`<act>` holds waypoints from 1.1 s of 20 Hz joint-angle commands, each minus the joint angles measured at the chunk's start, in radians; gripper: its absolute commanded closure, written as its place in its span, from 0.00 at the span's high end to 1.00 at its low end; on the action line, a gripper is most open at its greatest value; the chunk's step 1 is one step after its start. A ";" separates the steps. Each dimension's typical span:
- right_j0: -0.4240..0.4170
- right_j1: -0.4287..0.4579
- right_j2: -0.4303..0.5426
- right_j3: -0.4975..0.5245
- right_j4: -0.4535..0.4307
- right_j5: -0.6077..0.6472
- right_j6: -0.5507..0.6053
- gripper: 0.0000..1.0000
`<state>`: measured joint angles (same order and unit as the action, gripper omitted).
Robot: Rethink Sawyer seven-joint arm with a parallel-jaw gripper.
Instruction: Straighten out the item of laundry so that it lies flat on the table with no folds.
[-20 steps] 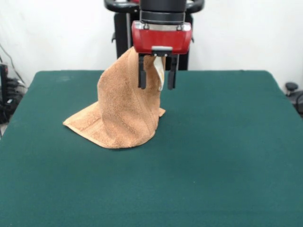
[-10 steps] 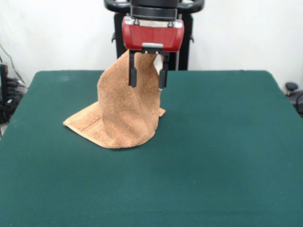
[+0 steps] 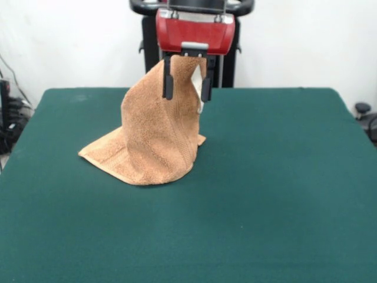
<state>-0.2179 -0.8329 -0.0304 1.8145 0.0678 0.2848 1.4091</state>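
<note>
From the front, the red and black gripper (image 3: 187, 93) hung down over the far part of the big dark green felt table (image 3: 277, 177). Its two black fingers (image 3: 168, 85) stood apart, with a gap between them. The small orange-tan terry towel (image 3: 154, 138) stood up in a tall peak on the table's left half. The top of the peak reached up between the fingers, but I could not tell if they touched it. A white label (image 3: 198, 88) showed at the top of the towel, just beside the right finger. The bottom of the towel spread out on the green felt, with one corner pointing left. It was bunched and folded, not flat.
</note>
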 commanded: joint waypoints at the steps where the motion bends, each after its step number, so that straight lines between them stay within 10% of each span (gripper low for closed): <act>1: 0.041 0.019 0.001 0.035 0.038 0.044 0.240 1.00; 22: 0.040 0.021 0.000 0.035 0.040 0.043 0.229 1.00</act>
<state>-0.2093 -0.8341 -0.0615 1.8145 0.0678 0.2848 1.4091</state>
